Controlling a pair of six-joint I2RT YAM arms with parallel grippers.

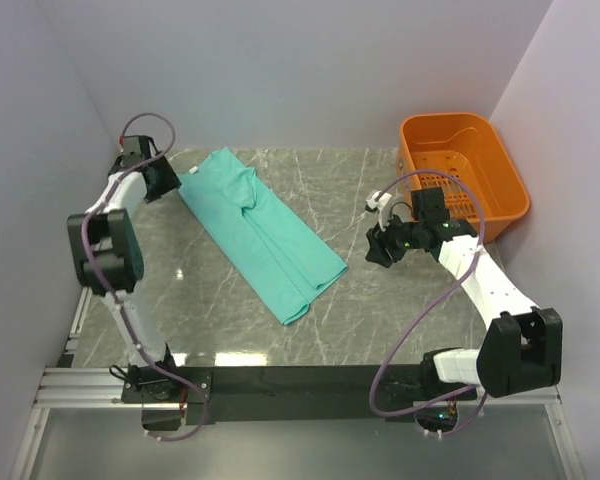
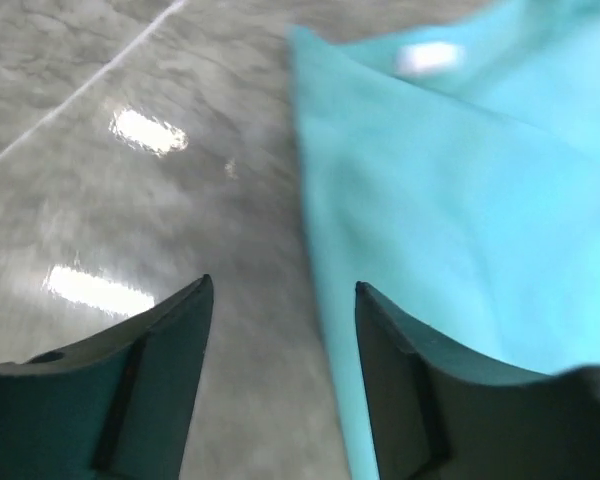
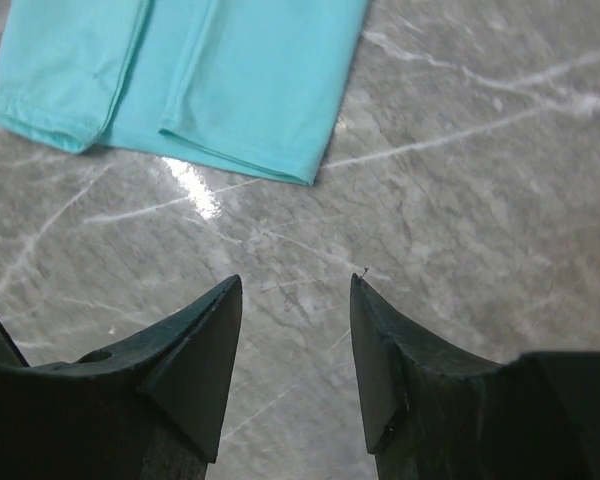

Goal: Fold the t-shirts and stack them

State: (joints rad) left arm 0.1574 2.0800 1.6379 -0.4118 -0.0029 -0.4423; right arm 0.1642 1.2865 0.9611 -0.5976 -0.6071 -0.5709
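Observation:
One teal t-shirt lies on the marble table, folded into a long strip that runs diagonally from the far left toward the centre. My left gripper hovers at the strip's far end, open. In the left wrist view my left gripper has bare table between its fingers, and the t-shirt's edge runs beside the right finger. My right gripper is to the right of the strip's near end, open over bare marble. The right wrist view has my right gripper empty, with the t-shirt's hem ahead of it.
An orange plastic basket stands at the far right corner, just behind the right arm. Light walls close the table on the left, back and right. A black rail with the arm bases runs along the near edge.

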